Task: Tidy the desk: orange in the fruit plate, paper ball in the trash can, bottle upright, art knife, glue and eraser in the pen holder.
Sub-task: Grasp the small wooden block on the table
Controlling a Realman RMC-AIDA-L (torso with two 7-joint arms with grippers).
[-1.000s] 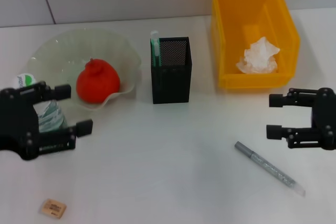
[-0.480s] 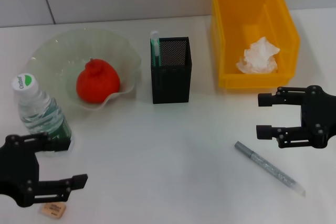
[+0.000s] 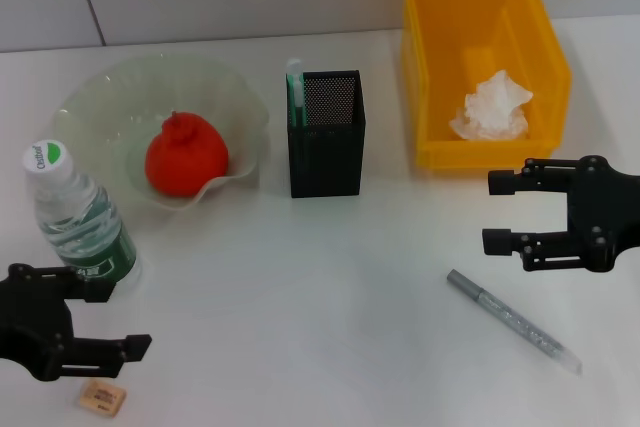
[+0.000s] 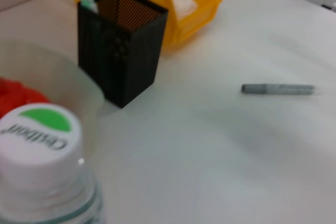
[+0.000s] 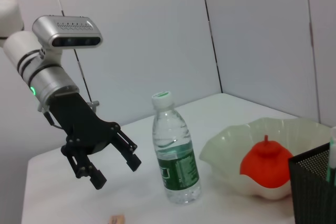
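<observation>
The bottle (image 3: 78, 222) stands upright and free beside the fruit plate (image 3: 235, 107), which holds the orange (image 3: 186, 155). My left gripper (image 3: 128, 315) is open just in front of the bottle, with the tan eraser (image 3: 102, 398) on the table right below it. The paper ball (image 3: 492, 107) lies in the yellow trash can (image 3: 545, 42). A green-and-white glue stick (image 3: 294, 87) stands at the left wall of the black mesh pen holder (image 3: 326, 137). The grey art knife (image 3: 512, 320) lies on the table, and my open right gripper (image 3: 488, 212) hovers just behind it.
The right wrist view shows the left gripper (image 5: 113, 161) open beside the bottle (image 5: 176, 156). In the left wrist view the bottle cap (image 4: 39, 140) fills the near corner, with the pen holder (image 4: 121, 45) and the art knife (image 4: 278, 88) beyond it.
My left gripper has come down lower and pulled back toward the table's front edge. The right gripper has drifted a little to the left.
</observation>
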